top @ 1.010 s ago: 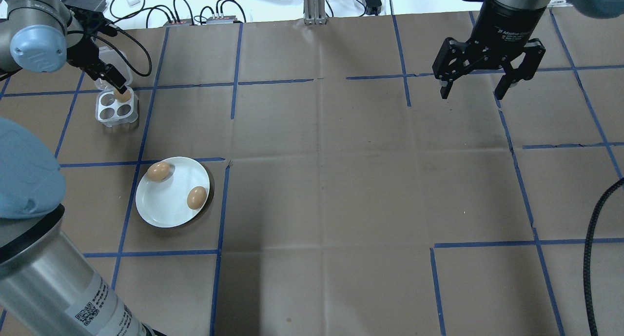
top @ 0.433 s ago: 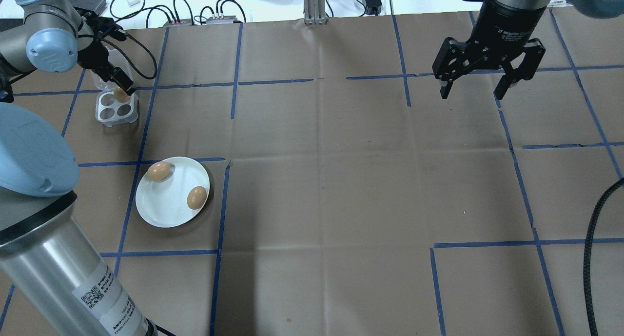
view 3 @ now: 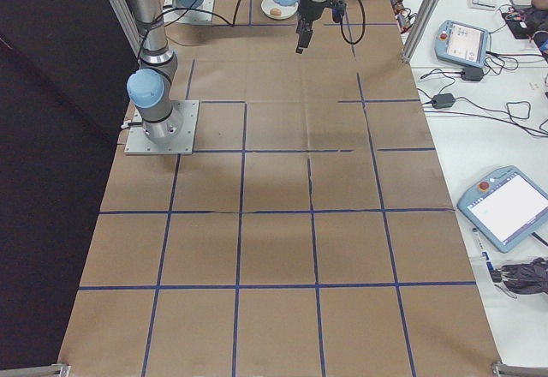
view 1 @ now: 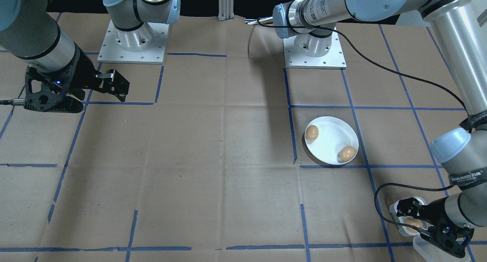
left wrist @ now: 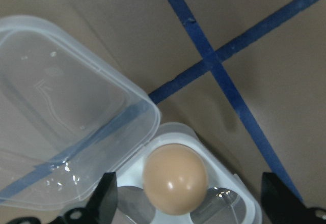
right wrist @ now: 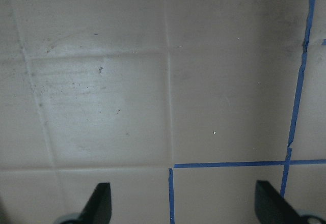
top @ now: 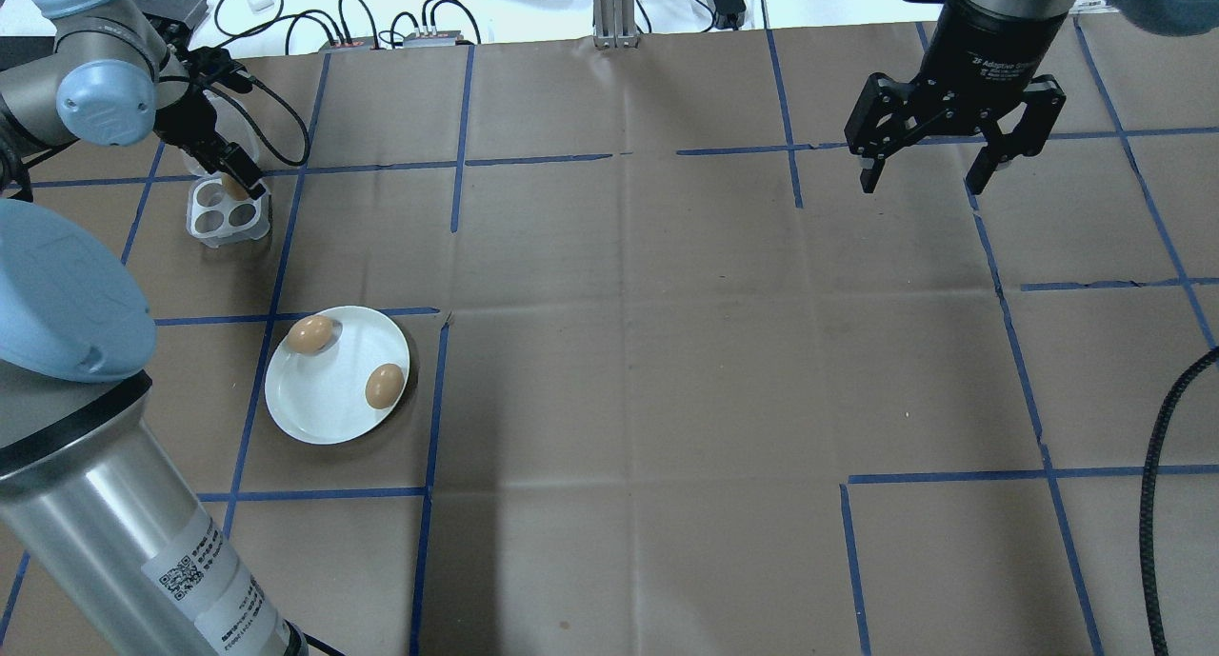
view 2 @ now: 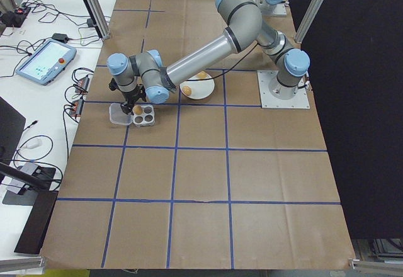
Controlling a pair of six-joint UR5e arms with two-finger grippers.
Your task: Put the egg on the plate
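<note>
Egg: one brown egg (left wrist: 175, 178) sits upright in a cup of the small white egg tray (top: 227, 215), at the table's far left corner from my shoulders.
Handling: I judge it light, smooth, slippery and fragile; best held gently across its widest middle.
Left gripper (left wrist: 186, 203): mine, jaws spread wide, one on each side of the egg, not touching it, holding nothing.
Tray lid (left wrist: 61, 112): clear, hinged open, lying flat beside the tray.
Plate (top: 324, 404): white, near the tray on the table, already carrying two brown eggs apart from each other.
Right gripper (top: 952, 166): jaws spread, empty, hovering well apart over bare brown table (top: 667, 351).
</note>
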